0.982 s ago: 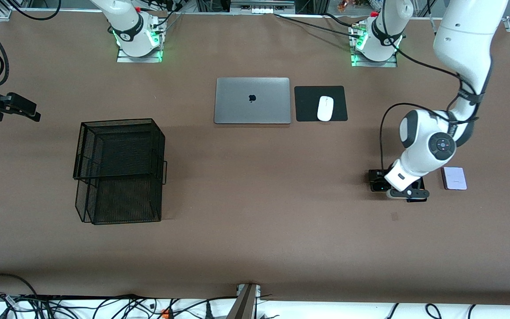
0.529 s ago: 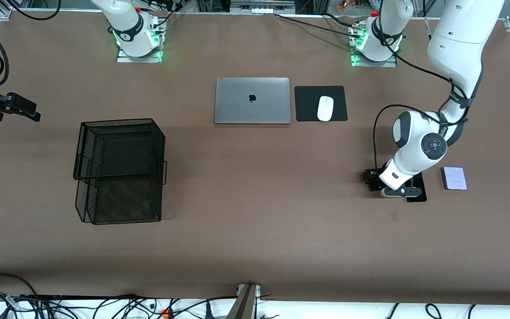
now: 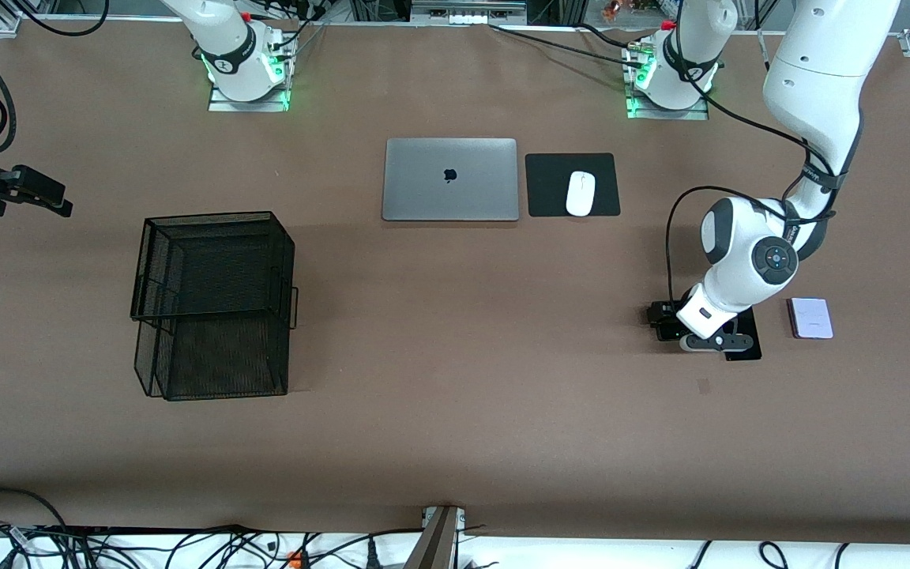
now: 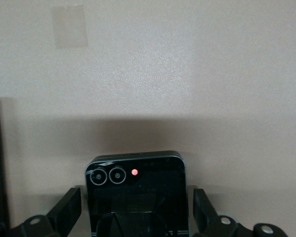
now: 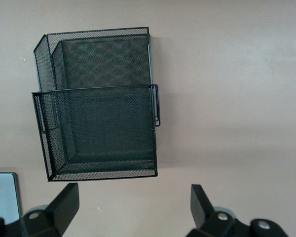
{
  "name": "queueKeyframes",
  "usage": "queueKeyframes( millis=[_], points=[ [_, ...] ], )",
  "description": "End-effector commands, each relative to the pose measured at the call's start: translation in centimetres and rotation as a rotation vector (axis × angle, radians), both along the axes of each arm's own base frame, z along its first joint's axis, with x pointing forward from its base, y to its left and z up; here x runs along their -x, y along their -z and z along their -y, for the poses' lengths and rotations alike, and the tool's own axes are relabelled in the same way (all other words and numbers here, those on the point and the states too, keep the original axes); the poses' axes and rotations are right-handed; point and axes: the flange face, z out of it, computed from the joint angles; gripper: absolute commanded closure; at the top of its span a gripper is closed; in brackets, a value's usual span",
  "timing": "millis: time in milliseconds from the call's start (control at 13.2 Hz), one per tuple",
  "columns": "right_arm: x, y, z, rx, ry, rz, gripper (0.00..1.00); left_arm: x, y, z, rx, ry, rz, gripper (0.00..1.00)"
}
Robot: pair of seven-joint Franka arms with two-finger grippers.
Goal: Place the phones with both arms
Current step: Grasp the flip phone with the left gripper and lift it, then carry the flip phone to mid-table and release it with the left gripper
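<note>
Only one readable sign is showing here: a dark apple logo is sitting in the middle of the closed silver laptop (image 3: 450, 179) lid, up at the robots' side of the counter (image 3: 455, 442). No words or numbers are coming through anywhere else (the black unfolded phone (image 4: 136, 190) in the left wrist view is showing two lens rings and a red dot, no lettering). A blank strip of tape (image 4: 69, 26) on the counter is carrying no writing either.

Closed laptop (image 3: 450, 179) beside mouse (image 3: 580, 193) on pad (image 3: 550, 186); mesh basket (image 3: 214, 304).
</note>
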Motion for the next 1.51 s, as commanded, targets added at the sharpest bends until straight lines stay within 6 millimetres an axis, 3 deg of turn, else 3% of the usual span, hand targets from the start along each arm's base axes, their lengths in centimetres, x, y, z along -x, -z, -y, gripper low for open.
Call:
queueKeyframes(
  millis=[0,76,151,227,378,529,680,831,982,1133,1208,1435],
  points=[
    [0.2,-0.4,0.0,0.005,-0.012,0.001,0.00,0.2,-0.1,0.0,0.006,-0.004,0.003,0.10],
    [0.2,-0.4,0.0,0.005,-0.012,0.001,0.00,0.2,-0.1,0.1,0.006,-0.007,0.001,0.35],
    [0.2,-0.4,0.1,0.007,-0.012,0.002,0.00,0.2,-0.2,0.2,0.006,-0.018,-0.001,0.75],
    [0.2,-0.4,0.1,0.007,-0.012,0.002,0.00,0.1,-0.5,0.9,0.007,-0.014,0.003,0.84],
    [0.2,-0.3,0.1,0.007,-0.012,0.001,0.00,-1.0,-3.2,2.3,0.014,0.012,-0.010,0.84],
    [0.2,-0.4,0.0,0.005,-0.012,0.002,0.00,-3.6,-8.5,5.1,0.021,0.056,-0.090,0.83],
    [0.1,-0.2,0.1,0.007,-0.012,-0.003,0.00,-5.3,-13.9,10.5,0.024,0.114,-0.125,0.83],
    [0.1,-0.1,0.1,0.006,-0.012,-0.004,0.00,-5.3,-15.6,16.4,0.037,0.134,-0.098,0.83],
    [0.1,-0.2,0.1,0.007,-0.012,-0.001,0.00,-3.8,-15.6,25.0,0.039,0.119,-0.080,0.83],
    [0.1,-0.2,0.1,0.007,-0.012,-0.001,0.00,-2.1,-13.4,34.3,0.048,0.071,-0.069,0.83],
    [0.1,-0.2,0.1,0.007,-0.012,-0.001,0.00,-2.2,-12.2,37.5,0.070,0.024,-0.039,0.83],
    [0.1,-0.1,0.1,0.006,-0.012,-0.004,0.00,-0.8,-8.1,42.9,0.140,-0.005,0.052,0.83]
  ],
)
